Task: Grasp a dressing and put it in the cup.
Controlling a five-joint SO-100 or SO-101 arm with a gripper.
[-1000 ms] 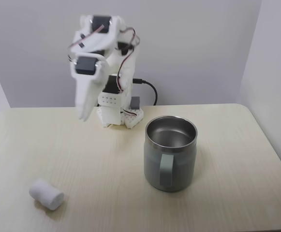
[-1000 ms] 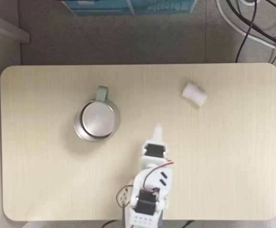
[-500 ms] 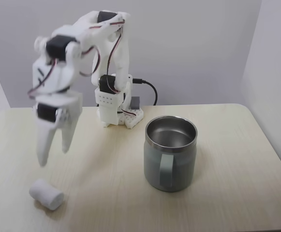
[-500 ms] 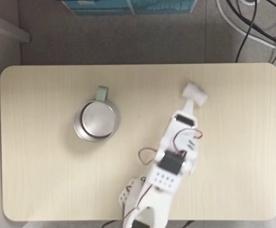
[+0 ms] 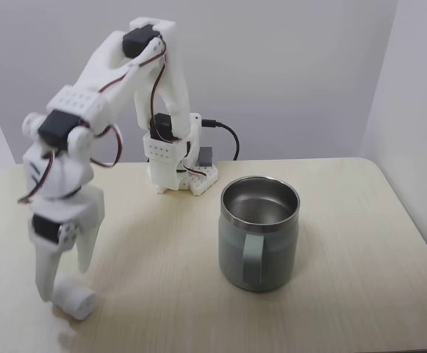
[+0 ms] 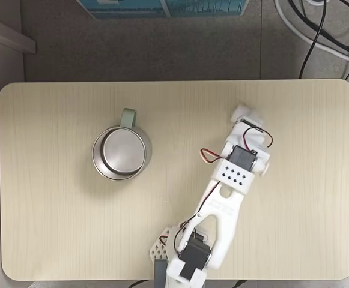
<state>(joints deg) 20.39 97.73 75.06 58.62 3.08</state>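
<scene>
The dressing (image 5: pixel 77 300), a small white roll, lies on its side near the table's front left corner; from above, the dressing (image 6: pixel 242 111) peeks out past the wrist at the upper right. My white gripper (image 5: pixel 64 284) is open and points down. One finger stands on each side of the roll, and the tips are low, close to the table. I cannot tell whether the fingers touch the roll. The cup (image 5: pixel 259 234), a grey-green steel mug with a shiny rim, stands upright and empty to the right. In the top-down fixed view the cup (image 6: pixel 121 153) is at the left with its handle toward the far edge.
The arm's base (image 5: pixel 176 168) sits at the back of the light wooden table (image 5: pixel 162 250), with a black cable (image 5: pixel 226 132) behind it. Bare tabletop separates roll and mug. Off the table (image 6: pixel 54 210) are floor cables (image 6: pixel 318 30) and a blue box (image 6: pixel 162 6).
The arm swung out from its folded pose near the base and came down over the roll. The open fingers dropped from above it to either side of it. Cup and roll stayed put.
</scene>
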